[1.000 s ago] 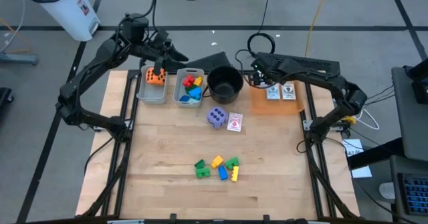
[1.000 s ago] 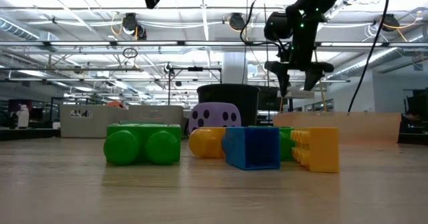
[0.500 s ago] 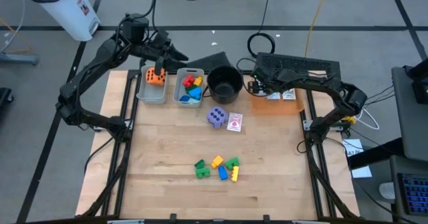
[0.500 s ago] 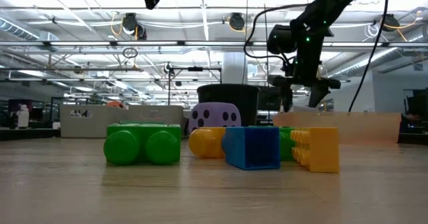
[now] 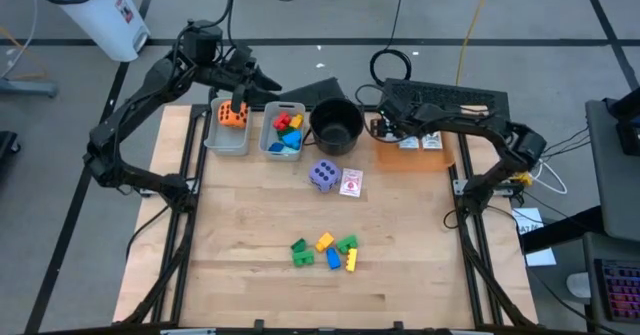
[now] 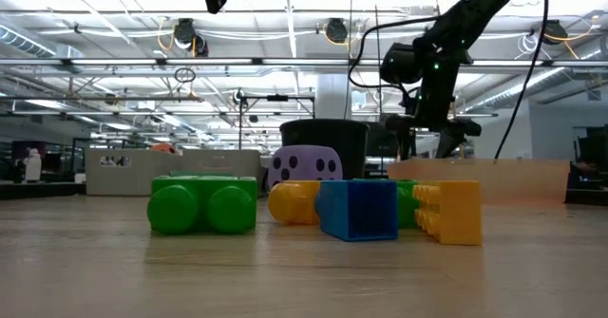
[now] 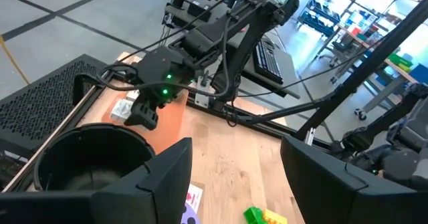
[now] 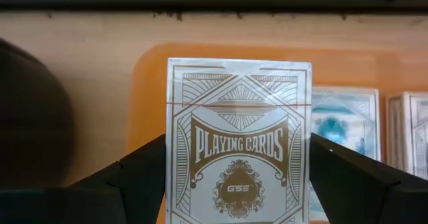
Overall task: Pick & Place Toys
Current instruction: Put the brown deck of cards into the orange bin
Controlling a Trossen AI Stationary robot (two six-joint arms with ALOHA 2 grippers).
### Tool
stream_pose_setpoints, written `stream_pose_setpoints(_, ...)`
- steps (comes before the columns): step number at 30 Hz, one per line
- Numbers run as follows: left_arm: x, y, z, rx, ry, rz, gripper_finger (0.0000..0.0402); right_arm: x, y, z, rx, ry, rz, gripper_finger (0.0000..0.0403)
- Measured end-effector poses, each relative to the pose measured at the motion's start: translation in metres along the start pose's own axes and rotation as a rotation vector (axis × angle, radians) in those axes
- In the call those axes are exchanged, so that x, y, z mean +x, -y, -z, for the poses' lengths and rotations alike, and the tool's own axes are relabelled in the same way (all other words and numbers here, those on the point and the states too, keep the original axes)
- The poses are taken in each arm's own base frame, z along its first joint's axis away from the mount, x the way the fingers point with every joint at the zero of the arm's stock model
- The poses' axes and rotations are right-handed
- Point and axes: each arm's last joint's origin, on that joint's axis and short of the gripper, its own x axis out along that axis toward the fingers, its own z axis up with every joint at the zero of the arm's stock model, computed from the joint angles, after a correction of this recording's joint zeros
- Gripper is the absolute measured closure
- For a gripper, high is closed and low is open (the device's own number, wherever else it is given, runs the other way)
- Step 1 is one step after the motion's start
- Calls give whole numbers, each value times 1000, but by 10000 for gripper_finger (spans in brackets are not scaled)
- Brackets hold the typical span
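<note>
My right gripper hangs over the left end of the orange tray at the table's far right, shut on a white-edged playing-card pack. Two more packs lie flat on that tray. My left gripper waits open and empty, high above the two grey bins. An orange die sits in the left bin, and coloured blocks in the right one. A purple die and a card lie mid-table. Green, yellow and blue blocks lie nearer the front. My right gripper pinches the pack by its two long side edges, one finger on each side. The fingers slant down from the table's right side and run along the pack's length. The pack's printed face is toward the wrist camera, its far end over the orange tray; its near end is out of frame.
A round black pot stands just left of the orange tray, close to my right gripper. A black perforated panel lies beyond the table's far edge. Bare wood lies across the table's left side and front.
My right gripper has gone down toward the orange tray with the pack still between its fingers, rolling slightly as it sank.
</note>
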Motion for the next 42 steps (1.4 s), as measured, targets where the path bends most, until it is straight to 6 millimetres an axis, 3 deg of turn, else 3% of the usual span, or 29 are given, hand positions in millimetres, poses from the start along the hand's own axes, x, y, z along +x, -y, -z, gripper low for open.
stream_pose_setpoints(18, 0, 0, 0, -4, 0, -1, 167, 33, -7, 8, -16, -75, 9, 102)
stream_pose_setpoints(42, 0, 0, 0, -21, 0, -1, 167, 34, -9, 1, -75, -35, -29, 86)
